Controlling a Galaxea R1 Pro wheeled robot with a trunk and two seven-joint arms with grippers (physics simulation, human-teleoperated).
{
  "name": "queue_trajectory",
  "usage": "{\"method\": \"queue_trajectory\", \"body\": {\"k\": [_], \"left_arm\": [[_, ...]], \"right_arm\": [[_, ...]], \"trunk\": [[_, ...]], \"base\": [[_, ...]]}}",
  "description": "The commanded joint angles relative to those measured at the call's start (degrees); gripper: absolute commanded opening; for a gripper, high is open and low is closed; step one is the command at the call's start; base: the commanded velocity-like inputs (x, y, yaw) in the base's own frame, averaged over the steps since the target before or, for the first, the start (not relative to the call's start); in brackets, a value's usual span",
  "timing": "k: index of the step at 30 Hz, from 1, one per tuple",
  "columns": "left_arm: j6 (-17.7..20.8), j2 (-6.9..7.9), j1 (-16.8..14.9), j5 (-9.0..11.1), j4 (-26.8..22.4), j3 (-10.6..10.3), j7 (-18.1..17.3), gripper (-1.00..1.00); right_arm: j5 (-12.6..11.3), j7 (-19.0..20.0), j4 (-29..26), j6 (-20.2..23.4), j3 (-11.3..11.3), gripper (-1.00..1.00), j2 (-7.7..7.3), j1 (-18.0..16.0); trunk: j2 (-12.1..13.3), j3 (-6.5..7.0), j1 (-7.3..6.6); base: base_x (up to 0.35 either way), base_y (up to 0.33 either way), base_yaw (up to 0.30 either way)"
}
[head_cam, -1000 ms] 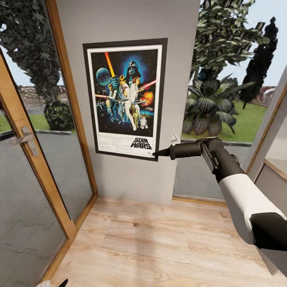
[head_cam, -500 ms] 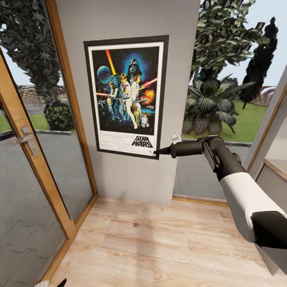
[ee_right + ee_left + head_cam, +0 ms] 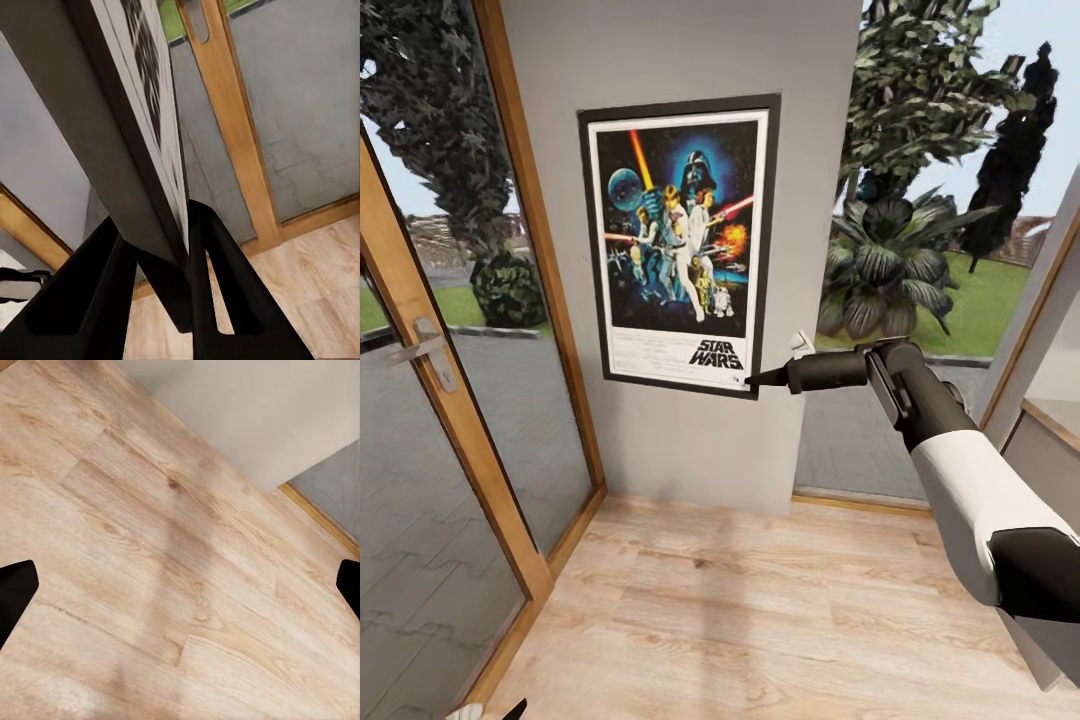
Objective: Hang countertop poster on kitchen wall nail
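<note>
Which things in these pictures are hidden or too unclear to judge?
- Wall nail: head view, the poster covers the grey wall where it would be, so hanging cannot be confirmed.
- Poster's small print: head view, too small to read.
- Left end effector: left wrist view, fingertips cut off by both edges.
- Poster face: right wrist view, seen edge-on between the right end effector fingers.

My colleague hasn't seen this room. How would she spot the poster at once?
Find the grey wall between the wood-framed glass door and the garden window. The poster is against it, its lower corner pinched by the right claw. A dark, black-framed picture reading STAR WARS.
</note>
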Motion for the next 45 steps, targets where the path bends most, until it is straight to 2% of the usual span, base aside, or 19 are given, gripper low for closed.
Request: {"method": "queue_trajectory", "body": {"k": [1, 25, 45], "left_arm": [[-0.33, 0.04, -0.07, -0.32, 0.09, 0.32, -0.17, 1.00], [-0.28, 0.70, -0.07, -0.24, 0.09, 0.32, -0.17, 1.00], [-0.25, 0.71, -0.07, -0.23, 0.09, 0.32, -0.17, 1.00]], "right_arm": [[-0.01, 0.16, -0.05, 1.12, 0.09, -1.00, -0.03, -0.07], [-0.02, 0.14, -0.09, 2.17, 0.09, -1.00, 0.10, -0.13], [-0.02, 0.40, 0.18, 2.44, 0.24, -1.00, 0.43, -1.61]], "trunk": [[-0.14, -0.14, 0.04], [-0.14, -0.14, 0.04], [-0.14, -0.14, 0.04]], "base": [[0.000, 0.000, 0.000], [0.032, 0.008, 0.000], [0.007, 0.002, 0.000]]}}
